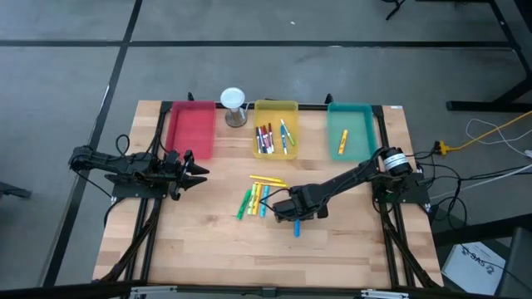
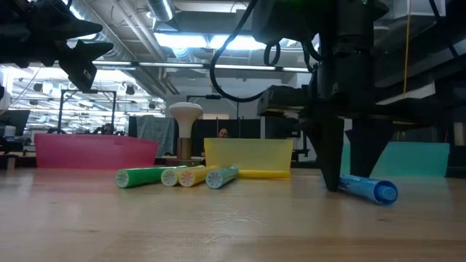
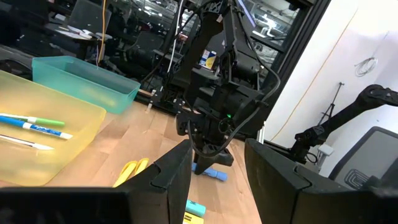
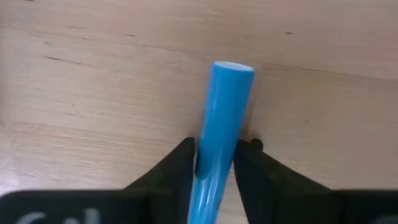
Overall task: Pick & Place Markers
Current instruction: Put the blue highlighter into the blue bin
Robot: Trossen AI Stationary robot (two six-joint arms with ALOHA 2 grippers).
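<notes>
Low and right of centre in the high view, the right claw (image 4: 214, 163) stands on the surface (image 1: 199, 249), its fingers pressed to both sides of a blue marker (image 4: 221, 124) lying flat: the pick step, by my reading. Next calls for a clean lift toward a tray, perhaps the teal tray (image 1: 359, 141). Farther off, loose markers (image 1: 256, 198) wait at centre. At left, the left claw (image 1: 198, 171) hovers, fingers parted and empty. The blue marker's rear end is cut off in the wrist view.

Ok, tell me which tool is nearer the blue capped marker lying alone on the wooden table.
Right. The right tool is down at the blue capped marker, a finger on each side of its barrel. The left tool hangs far off, by the red plastic tray.
</notes>
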